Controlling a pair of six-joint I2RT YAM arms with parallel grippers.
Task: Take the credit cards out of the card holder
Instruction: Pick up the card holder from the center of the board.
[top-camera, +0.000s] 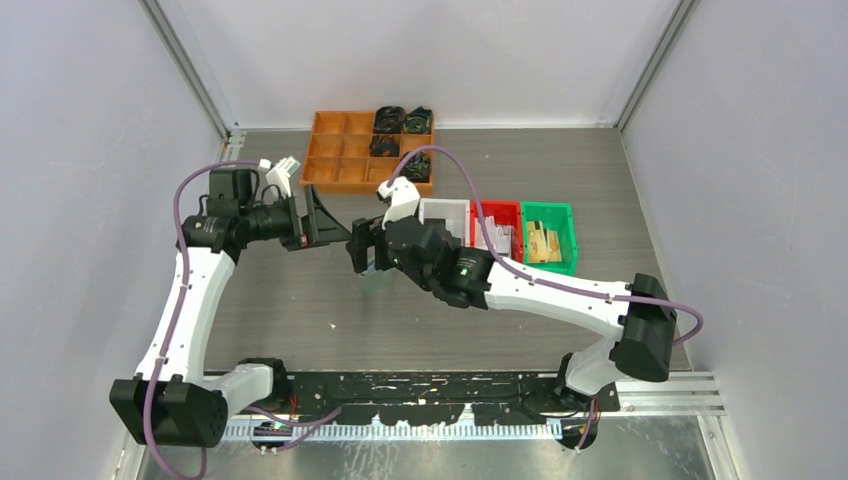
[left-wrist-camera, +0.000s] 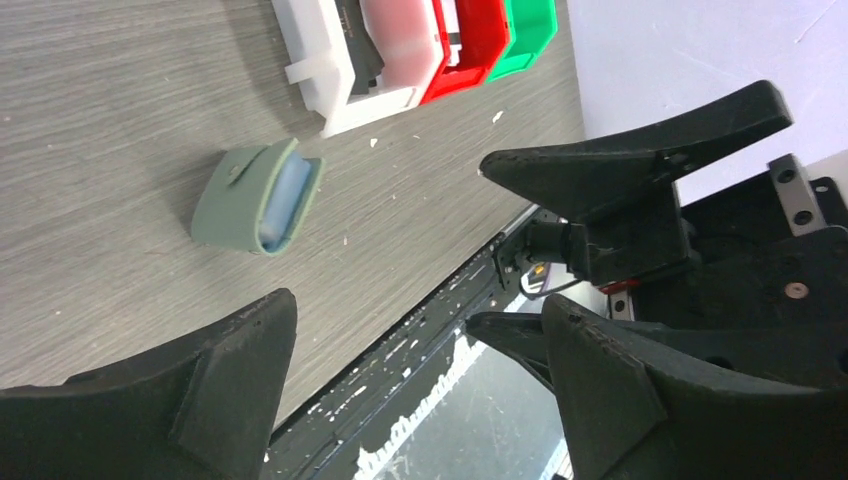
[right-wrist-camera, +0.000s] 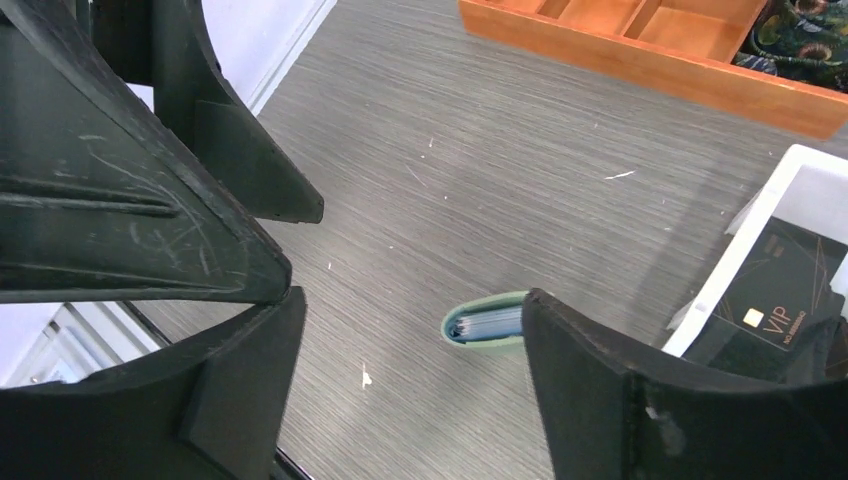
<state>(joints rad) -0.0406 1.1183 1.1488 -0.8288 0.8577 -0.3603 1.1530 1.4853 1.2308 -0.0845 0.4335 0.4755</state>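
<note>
The left gripper (left-wrist-camera: 420, 300) hangs above the table (top-camera: 300, 330) with its fingers spread wide and nothing between them. The right gripper (right-wrist-camera: 410, 330) is spread too and holds nothing, poised well above the table. The holder lies on the grey table near the middle, just to the left of the white bin (left-wrist-camera: 330, 70) and touching neither gripper. It is a small, soft, sage-green wallet, folded shut with a little tab on its outer face and a pale blue-green lining showing at the open edge. From the right wrist only one end of it shows, the rest cut off by a finger (right-wrist-camera: 640, 400). Thin layered edges sit inside, but whether they are cards or pockets is hard to tell. In the top view the right arm covers only part of the holder. Beyond it, a dark credit card (right-wrist-camera: 780, 300) marked VIP lies in the white bin, partly hidden. The red bin (top-camera: 497, 212) and green bin (top-camera: 548, 210) stand beside it in a row, their contents unclear. Farthest back sits the orange tray (top-camera: 340, 150) with black coiled items (top-camera: 402, 122).
</note>
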